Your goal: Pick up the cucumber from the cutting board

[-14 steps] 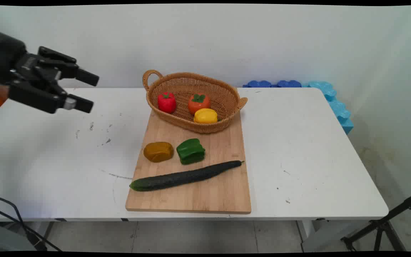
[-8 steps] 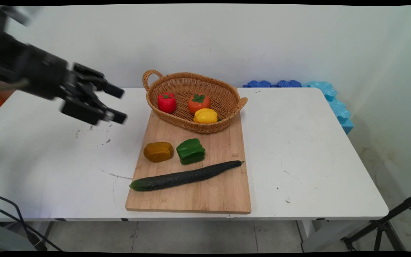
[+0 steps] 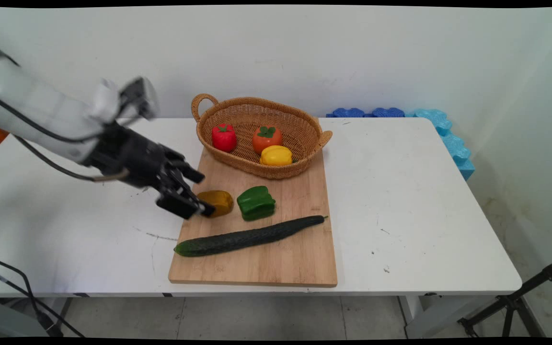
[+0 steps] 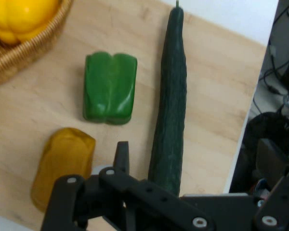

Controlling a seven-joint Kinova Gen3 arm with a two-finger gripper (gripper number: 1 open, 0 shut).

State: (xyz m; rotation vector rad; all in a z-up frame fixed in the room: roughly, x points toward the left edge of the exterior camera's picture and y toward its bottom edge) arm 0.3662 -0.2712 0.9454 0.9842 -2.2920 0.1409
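Left of centre in the main view, the claw [image 3: 198, 194] hangs well above the left edge of a wooden cutting board [image 3: 281, 258] that lies on the white desk [image 3: 424, 215]. Its two black fingers stand apart, open and holding nothing, with the lower fingertip well above a brownish-yellow vegetable piece [image 3: 217, 202], not touching it. Just right of that piece lies a green pepper [image 3: 256, 203], and below both a long dark cucumber [image 3: 249, 235] runs slantwise across the board. At the board's upper end sits a wicker basket [image 3: 304, 125] holding a red pepper [image 3: 224, 137], an orange persimmon-like fruit [image 3: 267, 138] and a yellow pepper [image 3: 276, 155]. Blue foam blocks [image 3: 441, 127] sit at the desk's upper right corner.
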